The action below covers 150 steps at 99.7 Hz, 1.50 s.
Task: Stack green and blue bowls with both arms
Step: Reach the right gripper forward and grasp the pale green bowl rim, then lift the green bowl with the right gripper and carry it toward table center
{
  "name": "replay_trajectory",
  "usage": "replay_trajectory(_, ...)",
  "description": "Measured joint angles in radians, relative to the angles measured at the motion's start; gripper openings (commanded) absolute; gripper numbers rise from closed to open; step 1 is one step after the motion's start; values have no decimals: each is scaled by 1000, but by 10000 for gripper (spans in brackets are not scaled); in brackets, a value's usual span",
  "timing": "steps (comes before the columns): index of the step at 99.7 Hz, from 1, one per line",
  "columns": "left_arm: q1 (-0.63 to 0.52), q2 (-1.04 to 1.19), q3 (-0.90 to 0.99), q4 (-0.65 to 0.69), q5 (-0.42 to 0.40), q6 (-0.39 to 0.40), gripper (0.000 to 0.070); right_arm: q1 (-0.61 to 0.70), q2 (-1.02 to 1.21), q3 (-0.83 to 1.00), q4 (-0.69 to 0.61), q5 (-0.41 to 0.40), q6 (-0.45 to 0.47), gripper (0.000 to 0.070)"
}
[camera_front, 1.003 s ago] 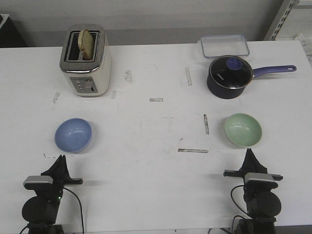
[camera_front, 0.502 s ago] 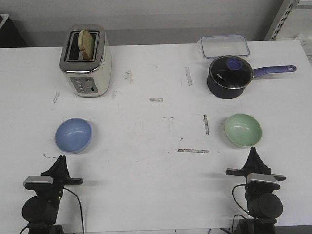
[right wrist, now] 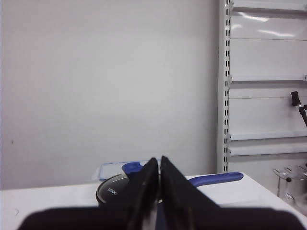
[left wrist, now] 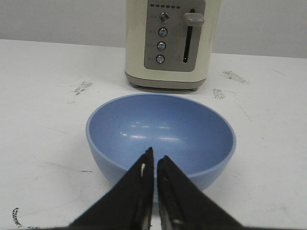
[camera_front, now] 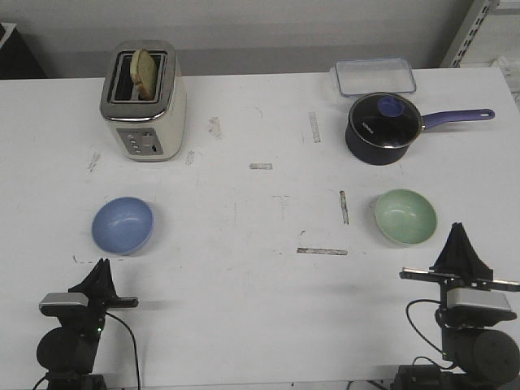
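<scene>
Front view, table (camera_front: 260,284): white top with scuff marks and short strips of tape; both arms at the near edge
Blue bowl (camera_front: 122,225): upright on the left half of the table, in front of the toaster and apart from it; interior bare
Green bowl (camera_front: 405,216): upright on the right half, in front of the saucepan; well apart from the blue bowl; nothing stacked
Left gripper (camera_front: 101,268): near the table edge just short of the blue bowl, not touching it; left wrist view shows the fingers (left wrist: 139,184) pressed together with only a thin slit, gripping nothing
Right gripper (camera_front: 459,236): beside the green bowl's near right rim, clear of it; right wrist view shows the tips (right wrist: 156,165) closed together, empty, aimed toward the back wall
Toaster (camera_front: 144,101): cream and chrome, far left; one slice of bread (camera_front: 145,73) standing in a slot
Saucepan (camera_front: 383,126): dark navy, glass lid on, purple handle pointing right
Clear container (camera_front: 372,77): behind the saucepan, near the far edge
</scene>
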Motion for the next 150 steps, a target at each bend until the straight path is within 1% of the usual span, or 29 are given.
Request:
replay_trajectory(21,0,0,0,0,0,0,2,-1,345,413,-364,0,-14,0)
replay_trajectory(29,0,0,0,0,0,0,2,-8,470,541,-497,-1,-17,30)
replay_trajectory(32,0,0,0,0,0,0,2,-14,514,581,-544,-4,-22,61)
replay_trajectory(39,0,0,0,0,0,0,2,-36,612,653,-639,-8,-30,177)
replay_trajectory(47,0,0,0,0,0,0,2,-73,709,691,-716,-53,-41,280)
replay_trajectory(56,0,0,0,0,0,0,2,-116,799,691,-775,-119,-53,397)
replay_trajectory(65,0,0,0,0,0,0,2,-166,869,691,-795,-164,-76,541)
replay_trajectory(68,0,0,0,0,0,0,2,-184,890,691,-798,-166,-85,570)
replay_trajectory(70,0,0,0,0,0,0,2,-196,905,691,-801,-170,-92,577)
replay_trajectory(86,0,0,0,0,0,0,2,-282,1061,691,-826,-213,-148,576)
replay_trajectory(93,0,0,0,0,0,0,2,-307,1128,691,-826,-216,-162,573)
replay_trajectory(111,0,0,0,0,0,0,3,-318,1256,691,-807,-218,-180,532)
replay_trajectory(115,0,0,0,0,0,0,2,-317,1279,691,-800,-218,-182,513)
replay_trajectory(118,0,0,0,0,0,0,2,-317,1294,691,-793,-218,-182,481)
replay_trajectory(125,0,0,0,0,0,0,2,-315,1321,691,-780,-218,-183,373)
replay_trajectory(126,0,0,0,0,0,0,2,-315,1325,691,-780,-218,-183,343)
replay_trajectory(129,0,0,0,0,0,0,2,-315,1332,691,-776,-219,-183,297)
replay_trajectory(137,0,0,0,0,0,0,2,-314,1346,691,-772,-219,-183,128)
replay_trajectory(142,0,0,0,0,0,0,2,-313,1347,691,-772,-218,-183,44)
replay_trajectory(145,0,0,0,0,0,0,2,-313,1347,691,-770,-219,-183,6)
replay_trajectory(150,0,0,0,0,0,0,2,-313,1347,691,-763,-219,-186,4)
